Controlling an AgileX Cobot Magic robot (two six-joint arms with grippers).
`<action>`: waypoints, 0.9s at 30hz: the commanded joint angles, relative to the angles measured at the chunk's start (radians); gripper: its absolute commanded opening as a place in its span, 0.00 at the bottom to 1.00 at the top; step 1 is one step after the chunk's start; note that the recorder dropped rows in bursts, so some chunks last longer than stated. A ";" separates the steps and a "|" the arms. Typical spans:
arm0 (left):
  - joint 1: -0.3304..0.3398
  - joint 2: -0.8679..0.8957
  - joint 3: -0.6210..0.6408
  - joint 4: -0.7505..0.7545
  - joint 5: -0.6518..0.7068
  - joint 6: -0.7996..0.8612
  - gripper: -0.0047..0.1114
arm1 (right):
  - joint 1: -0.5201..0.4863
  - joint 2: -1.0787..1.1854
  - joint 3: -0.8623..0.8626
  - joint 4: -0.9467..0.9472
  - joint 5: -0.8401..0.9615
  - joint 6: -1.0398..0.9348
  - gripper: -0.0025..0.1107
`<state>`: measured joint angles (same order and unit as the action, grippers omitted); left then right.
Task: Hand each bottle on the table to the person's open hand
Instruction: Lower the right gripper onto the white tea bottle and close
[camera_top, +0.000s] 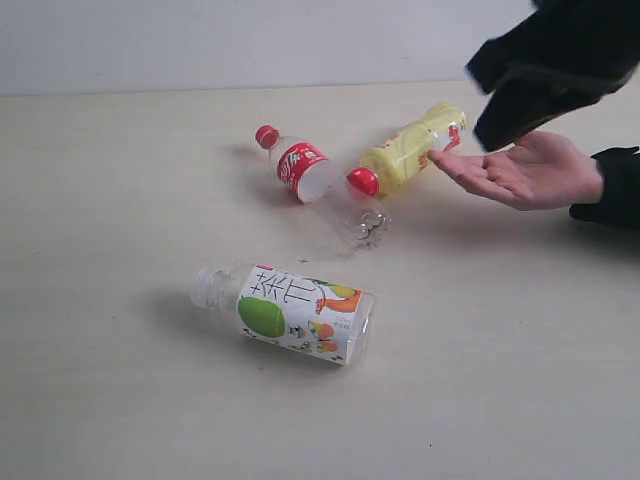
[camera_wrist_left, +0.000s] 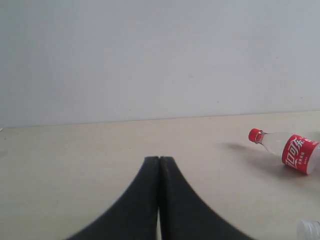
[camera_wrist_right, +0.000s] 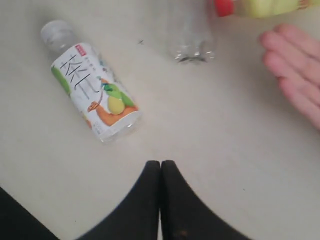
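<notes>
Three bottles show in the exterior view, all lying on their sides on the tabletop (camera_top: 120, 400): the clear bottle (camera_top: 305, 170), the yellow bottle (camera_top: 405, 155) and the fruit-label bottle (camera_top: 300, 315). The person's open hand (camera_top: 525, 170) is held palm up just under the blurred right arm (camera_top: 560, 60), with the yellow bottle's base almost at its fingertips. The fruit-label bottle lies well apart from that arm. Its long axis runs roughly across the view, with the clear cap toward the left arm's side.

In the left wrist view, the left gripper (camera_wrist_left: 159, 162) is pressed closed on nothing. The clear bottle lies well beyond its tips, off to one side.

In the right wrist view, the right gripper (camera_wrist_right: 160, 164) is likewise closed and empty over bare tabletop. The fruit-label bottle lies beyond its tips to one side and the hand to the other. The bottle's axis slants relative to the jaws. The likely step is a pickup: spread the jaws first, turn the wrist so they straddle the label across the long axis, then close at mid-body, since the round bottle could roll.
</notes>
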<state>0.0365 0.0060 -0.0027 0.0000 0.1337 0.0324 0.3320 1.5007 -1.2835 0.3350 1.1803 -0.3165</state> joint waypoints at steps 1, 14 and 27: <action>0.001 -0.006 0.003 0.000 -0.008 0.001 0.04 | 0.165 0.103 -0.011 -0.074 -0.061 -0.032 0.02; 0.001 -0.006 0.003 0.000 -0.008 0.001 0.04 | 0.357 0.269 -0.011 -0.253 -0.149 -0.146 0.43; 0.001 -0.006 0.003 0.000 -0.008 0.001 0.04 | 0.389 0.285 -0.011 -0.031 -0.318 -0.412 0.63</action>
<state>0.0365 0.0060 -0.0027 0.0000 0.1337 0.0324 0.7199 1.7815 -1.2898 0.2607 0.8800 -0.6561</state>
